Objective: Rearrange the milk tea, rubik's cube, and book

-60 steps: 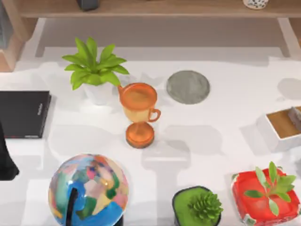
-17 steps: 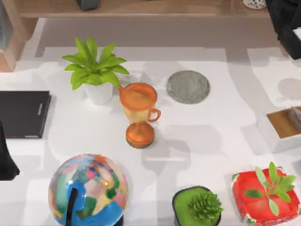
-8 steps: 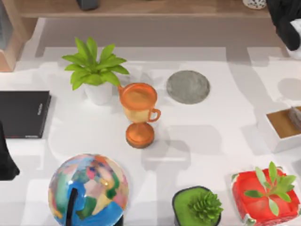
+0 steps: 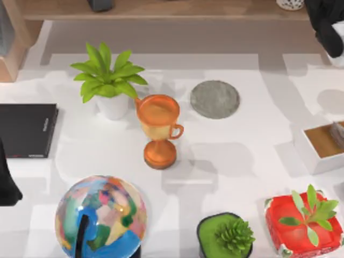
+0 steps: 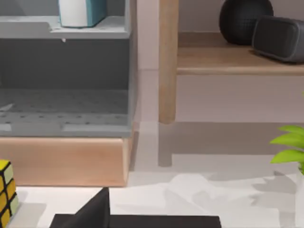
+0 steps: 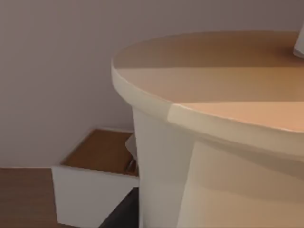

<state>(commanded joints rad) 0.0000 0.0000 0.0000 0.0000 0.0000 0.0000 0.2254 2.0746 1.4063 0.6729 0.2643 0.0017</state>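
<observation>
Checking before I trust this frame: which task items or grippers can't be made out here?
- Rubik's cube: cut by the left wrist view's edge, a sliver showing.
- Book: on the table, its left side cut off.
- Milk tea: too close in the right wrist view to see whole.
- Right gripper: cut by the top view's corner.

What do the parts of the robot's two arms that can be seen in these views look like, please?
Both are plain matte black, with no cables or markings visible. The left arm shows as a dark, angular shape at the table's left edge. The right arm is a bulky black mass at the far right corner, with something white against its lower edge.
</observation>
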